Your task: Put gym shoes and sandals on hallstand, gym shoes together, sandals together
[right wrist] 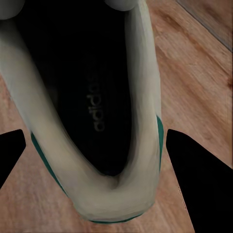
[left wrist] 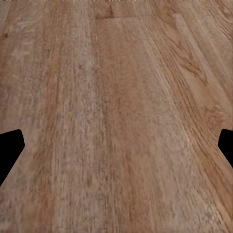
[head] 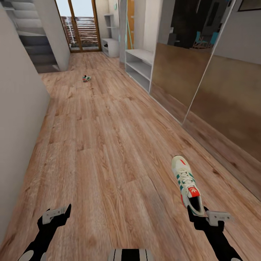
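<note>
My right claw (head: 203, 214) grips the near gym shoe's (head: 186, 183) heel, fingers closed on it. My left claw (head: 54, 214) hangs open above bare floor (head: 108, 145). The other sneaker (head: 86, 78) lies far ahead, hallstand (head: 139, 67) to its right.

Grey staircase (head: 34, 40) at far left, beside a pale wall (head: 18, 108). Glazed wooden-framed door (head: 81, 25) at the corridor's end, white shelf unit (head: 110, 45) near it. Mirrored sliding panels (head: 203, 83) along the right, reflecting wood grain.
</note>
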